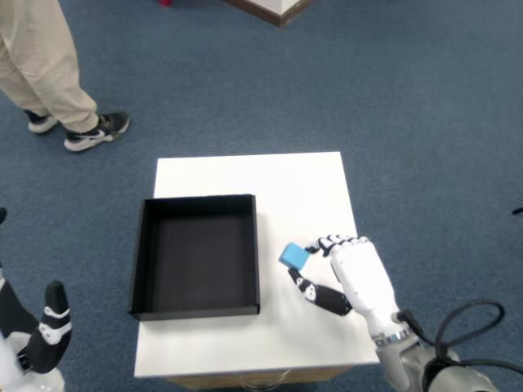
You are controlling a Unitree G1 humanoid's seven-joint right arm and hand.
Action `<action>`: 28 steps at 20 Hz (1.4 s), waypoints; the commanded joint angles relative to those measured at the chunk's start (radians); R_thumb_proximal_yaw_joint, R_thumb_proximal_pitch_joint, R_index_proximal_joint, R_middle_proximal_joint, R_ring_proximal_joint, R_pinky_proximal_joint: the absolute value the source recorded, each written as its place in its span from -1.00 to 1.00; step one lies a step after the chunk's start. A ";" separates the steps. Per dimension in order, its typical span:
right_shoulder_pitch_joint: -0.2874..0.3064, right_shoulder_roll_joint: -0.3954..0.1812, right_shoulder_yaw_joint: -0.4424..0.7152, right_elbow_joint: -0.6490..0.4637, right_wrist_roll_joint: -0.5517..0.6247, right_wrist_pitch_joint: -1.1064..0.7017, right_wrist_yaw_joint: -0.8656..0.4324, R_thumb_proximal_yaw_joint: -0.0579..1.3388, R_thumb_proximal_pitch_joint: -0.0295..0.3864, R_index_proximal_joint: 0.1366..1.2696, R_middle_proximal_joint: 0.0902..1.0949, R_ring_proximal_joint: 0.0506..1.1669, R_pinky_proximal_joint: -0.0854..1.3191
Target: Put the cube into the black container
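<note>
A small blue cube (293,256) is pinched between the fingertips and thumb of my right hand (350,273), raised a little above the white table (294,184). The cube hangs just right of the black container (197,255), close to its right wall. The container is a shallow square tray lying on the left half of the table, and nothing shows inside it. My left hand (41,331) hovers off the table at the lower left, with its fingers apart.
A person's legs in beige trousers and dark sneakers (96,131) stand on the blue carpet at the upper left, behind the table. A black cable (462,322) loops by my right forearm. A wooden furniture corner (274,10) shows at the top edge.
</note>
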 commanded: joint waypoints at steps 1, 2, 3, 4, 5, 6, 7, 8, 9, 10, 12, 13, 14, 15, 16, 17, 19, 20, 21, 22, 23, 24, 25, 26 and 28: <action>-0.063 0.001 0.016 0.057 -0.019 -0.073 -0.137 0.94 -0.29 0.85 0.41 0.59 0.72; -0.077 0.008 0.025 0.070 -0.028 -0.094 -0.166 0.93 -0.29 0.85 0.40 0.58 0.71; -0.085 0.014 0.029 0.079 -0.031 -0.107 -0.174 0.93 -0.29 0.85 0.40 0.58 0.71; -0.097 0.025 0.030 0.099 -0.032 -0.130 -0.179 0.93 -0.29 0.85 0.39 0.57 0.70; -0.107 0.038 0.030 0.124 -0.030 -0.154 -0.182 0.93 -0.28 0.84 0.38 0.56 0.69; -0.113 0.049 0.030 0.148 -0.027 -0.175 -0.184 0.93 -0.28 0.84 0.38 0.56 0.69; -0.121 0.064 0.031 0.187 -0.023 -0.204 -0.185 0.93 -0.28 0.84 0.37 0.55 0.69; -0.129 0.083 0.034 0.225 -0.018 -0.231 -0.185 0.92 -0.27 0.84 0.36 0.54 0.68; -0.137 0.097 0.041 0.258 -0.014 -0.255 -0.184 0.92 -0.27 0.84 0.35 0.54 0.68; -0.146 0.109 0.056 0.298 -0.007 -0.286 -0.182 0.91 -0.26 0.84 0.34 0.53 0.67; -0.155 0.118 0.086 0.348 0.011 -0.323 -0.174 0.91 -0.24 0.83 0.33 0.52 0.66; -0.161 0.119 0.102 0.362 0.029 -0.331 -0.161 0.91 -0.24 0.83 0.32 0.51 0.66; -0.166 0.119 0.110 0.363 0.042 -0.330 -0.151 0.91 -0.23 0.83 0.32 0.51 0.66; -0.173 0.119 0.119 0.360 0.055 -0.325 -0.140 0.91 -0.23 0.82 0.31 0.51 0.66; -0.184 0.119 0.131 0.350 0.072 -0.312 -0.124 0.91 -0.22 0.82 0.31 0.51 0.66; -0.191 0.120 0.135 0.342 0.079 -0.303 -0.114 0.91 -0.22 0.82 0.30 0.50 0.66; -0.212 0.129 0.136 0.323 0.084 -0.289 -0.091 0.91 -0.22 0.82 0.30 0.50 0.66; -0.228 0.135 0.138 0.313 0.083 -0.285 -0.076 0.91 -0.21 0.82 0.29 0.50 0.66; -0.243 0.141 0.138 0.306 0.079 -0.283 -0.064 0.91 -0.21 0.82 0.29 0.50 0.66; -0.252 0.144 0.139 0.302 0.077 -0.281 -0.058 0.91 -0.20 0.82 0.29 0.50 0.66; -0.273 0.145 0.141 0.288 0.071 -0.276 -0.042 0.91 -0.20 0.83 0.29 0.50 0.66; -0.286 0.144 0.144 0.279 0.065 -0.274 -0.031 0.91 -0.19 0.83 0.29 0.50 0.66; -0.300 0.144 0.146 0.265 0.058 -0.270 -0.017 0.92 -0.19 0.83 0.29 0.50 0.66; -0.315 0.145 0.146 0.244 0.051 -0.259 -0.004 0.92 -0.18 0.83 0.29 0.50 0.67; -0.342 0.146 0.145 0.193 0.034 -0.224 0.012 0.92 -0.17 0.83 0.29 0.50 0.67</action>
